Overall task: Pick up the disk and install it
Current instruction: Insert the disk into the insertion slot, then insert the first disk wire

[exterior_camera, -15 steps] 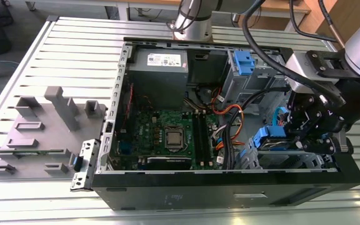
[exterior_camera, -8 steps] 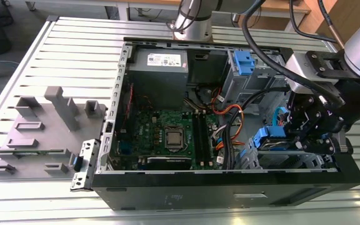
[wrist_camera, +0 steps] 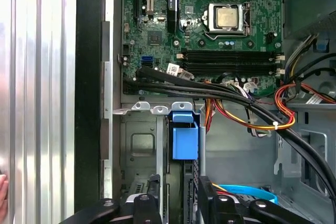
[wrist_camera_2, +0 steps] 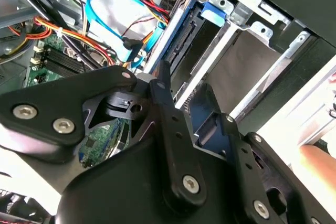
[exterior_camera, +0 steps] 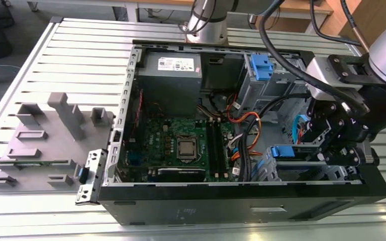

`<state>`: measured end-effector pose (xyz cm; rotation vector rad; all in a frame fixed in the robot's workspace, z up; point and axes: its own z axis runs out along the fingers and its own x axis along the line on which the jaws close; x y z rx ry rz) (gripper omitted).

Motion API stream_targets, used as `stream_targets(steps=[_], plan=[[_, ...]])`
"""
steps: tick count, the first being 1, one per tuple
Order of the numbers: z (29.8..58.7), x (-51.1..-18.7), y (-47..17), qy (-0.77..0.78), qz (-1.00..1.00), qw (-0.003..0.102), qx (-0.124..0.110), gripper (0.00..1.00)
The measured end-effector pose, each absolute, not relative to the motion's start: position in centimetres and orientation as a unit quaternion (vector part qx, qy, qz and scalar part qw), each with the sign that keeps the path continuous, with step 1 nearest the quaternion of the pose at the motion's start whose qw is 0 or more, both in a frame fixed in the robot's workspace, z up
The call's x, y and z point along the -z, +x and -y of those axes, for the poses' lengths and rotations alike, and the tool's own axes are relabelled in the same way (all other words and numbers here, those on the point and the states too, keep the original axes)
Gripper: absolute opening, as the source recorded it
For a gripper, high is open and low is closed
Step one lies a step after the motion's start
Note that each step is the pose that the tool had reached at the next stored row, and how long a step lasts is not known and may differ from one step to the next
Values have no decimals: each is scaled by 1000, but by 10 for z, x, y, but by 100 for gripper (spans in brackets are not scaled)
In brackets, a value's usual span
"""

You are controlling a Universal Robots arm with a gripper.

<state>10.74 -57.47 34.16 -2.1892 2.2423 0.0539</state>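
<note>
Disk (wrist_camera: 185, 139): seen standing on edge in the drive bay (exterior_camera: 300, 170) at 4 o'clock of the computer case (exterior_camera: 247, 211) in the exterior view, its blue carrier tab facing out of the bay
Gripper (wrist_camera: 178, 182): positioned over the disk, astride it in the first wrist view; whether it is clenched on it or released cannot be told
Motherboard (exterior_camera: 179, 145): exposed at the case's centre
Power supply (exterior_camera: 169, 68): mounted at 11 o'clock
Tabletop (exterior_camera: 79, 50): slatted metal, with a grey fixture (exterior_camera: 45, 135) set at 9 o'clock of the case
</note>
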Motion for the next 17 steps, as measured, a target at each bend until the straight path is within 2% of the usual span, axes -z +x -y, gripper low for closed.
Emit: stream_targets(steps=[2,5,17], plan=[[575,-341,106,-699,-715,11,-12,42],[575,-341,106,-699,-715,15,-8,42],[575,-344,106,-699,-715,15,-8,42]])
